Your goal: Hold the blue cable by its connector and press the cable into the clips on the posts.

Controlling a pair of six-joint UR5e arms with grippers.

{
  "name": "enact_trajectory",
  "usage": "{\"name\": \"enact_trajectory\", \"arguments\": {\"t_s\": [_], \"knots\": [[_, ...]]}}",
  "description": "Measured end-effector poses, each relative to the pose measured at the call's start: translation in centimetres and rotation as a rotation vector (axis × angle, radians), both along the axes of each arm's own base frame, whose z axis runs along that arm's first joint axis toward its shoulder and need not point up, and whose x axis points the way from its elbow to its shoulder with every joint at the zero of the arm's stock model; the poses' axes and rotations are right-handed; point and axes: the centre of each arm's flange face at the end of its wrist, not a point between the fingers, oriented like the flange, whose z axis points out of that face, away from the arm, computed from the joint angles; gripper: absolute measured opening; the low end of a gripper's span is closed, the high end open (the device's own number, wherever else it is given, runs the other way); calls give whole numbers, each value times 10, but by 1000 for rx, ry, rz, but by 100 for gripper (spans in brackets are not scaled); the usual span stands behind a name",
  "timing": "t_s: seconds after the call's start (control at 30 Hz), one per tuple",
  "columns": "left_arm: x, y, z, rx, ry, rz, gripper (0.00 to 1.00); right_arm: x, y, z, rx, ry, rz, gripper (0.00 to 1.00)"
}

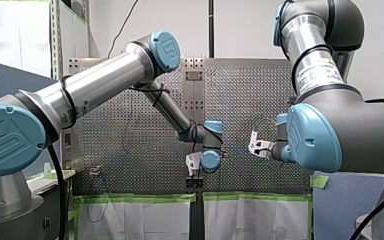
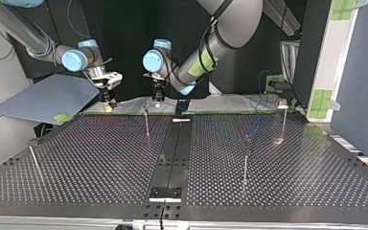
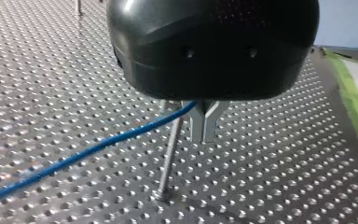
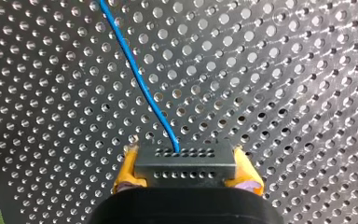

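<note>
Closest, right gripper (image 4: 185, 164) clamps black connector (image 4: 186, 158) between yellow pads (image 4: 127, 170); blue cable (image 4: 135, 70) leaves connector's front, running ahead over perforated table (image 4: 284, 93). Farther along, left gripper (image 3: 204, 128) closed around cable, thin post (image 3: 168, 158) just beside it, cable trailing away above table.

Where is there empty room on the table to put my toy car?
In the top view, the near half of the table is bare, between the leftmost post and the near-right post. The far edge is crowded: my right gripper, my left gripper, a third post, the blue cable.
</note>
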Motion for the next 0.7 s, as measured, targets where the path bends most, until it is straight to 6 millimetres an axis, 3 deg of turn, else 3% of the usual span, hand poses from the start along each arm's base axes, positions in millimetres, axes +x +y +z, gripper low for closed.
{"name": "enact_trajectory", "arguments": {"t_s": [0.23,0.7], "knots": [[10,5,-2,-5,2,-3,0,0,-5,-19,40,25,-1,0],[7,-3,1,-15,1,-47,0,6,-11,-16,35,29,9,0]]}}
